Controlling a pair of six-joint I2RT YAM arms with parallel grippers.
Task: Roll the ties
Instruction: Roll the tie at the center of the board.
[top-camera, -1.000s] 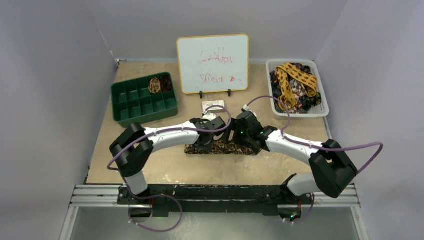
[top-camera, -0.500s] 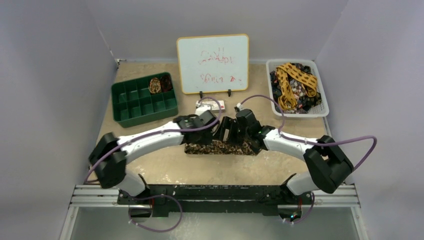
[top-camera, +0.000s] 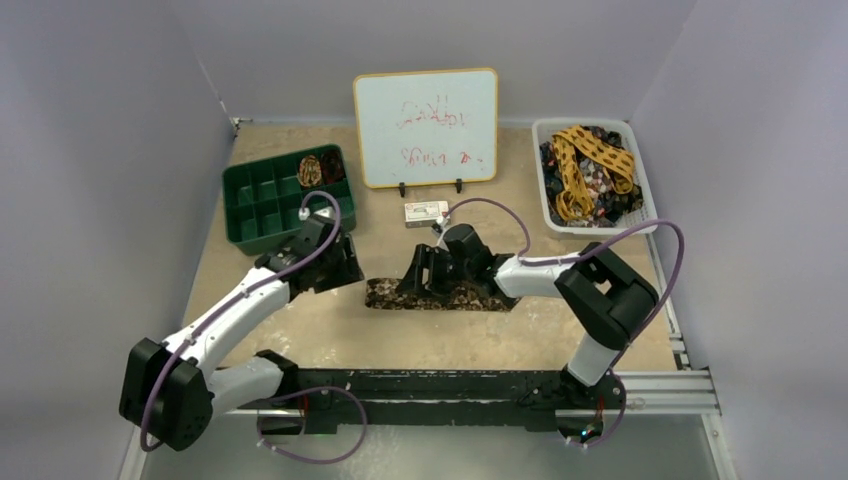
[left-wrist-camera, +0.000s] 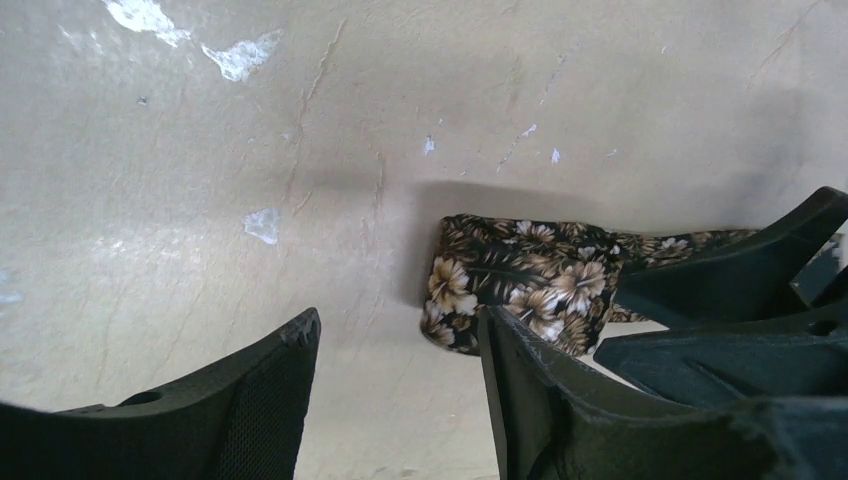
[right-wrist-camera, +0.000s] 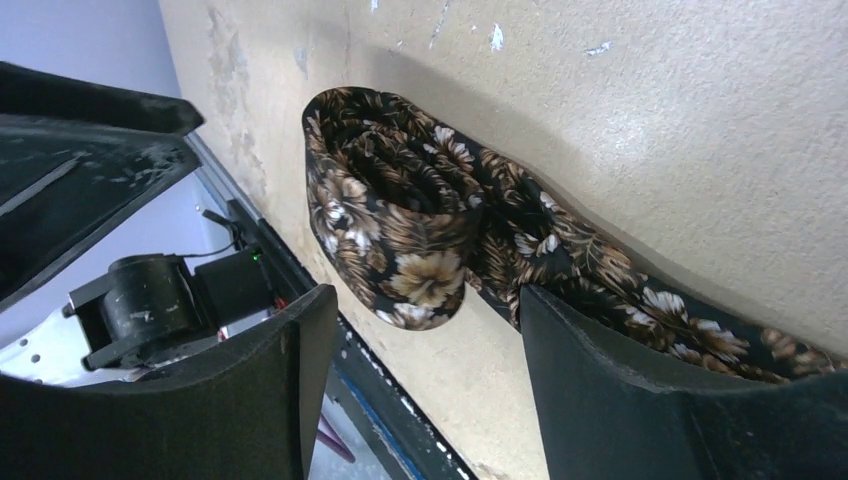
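A floral tie (top-camera: 440, 295) lies flat on the counter (top-camera: 330, 335), straight in front of the whiteboard (top-camera: 426, 127) and well apart from it, running parallel to the board's face. Its cloth is dark, printed all over with tan and cream blossoms and brown leaves. In the right wrist view, the end on the board's left-hand side is turned over on itself into a loose, fat roll (right-wrist-camera: 390, 220). The layers show as an open spiral, and the flat strip trails away from it.

The right pincer (right-wrist-camera: 428, 295) stands low over that rolled end with its fingers spread wide. One finger is on each side of the roll, and neither presses on the cloth. In the overhead view it sits on the tie's left part (top-camera: 418, 278).

The left pincer (left-wrist-camera: 400, 320) is also spread wide, with only bare counter between its fingers. The tie's end (left-wrist-camera: 520, 280) lies just beside its inner finger. From above, it sits to the front left of the board (top-camera: 338, 262), just beside the tie's end.

Left of the whiteboard sits a green divided tray (top-camera: 262, 232). A coiled tie (top-camera: 310, 170) of mottled brown rests in one of its back compartments. Right of the board, a white basket (top-camera: 650, 215) holds a heap of dark patterned ties (top-camera: 605, 195), with a mustard tie (top-camera: 590, 160) with dark spots draped over them. A small white box (top-camera: 426, 211) lies just in front of the board's foot.
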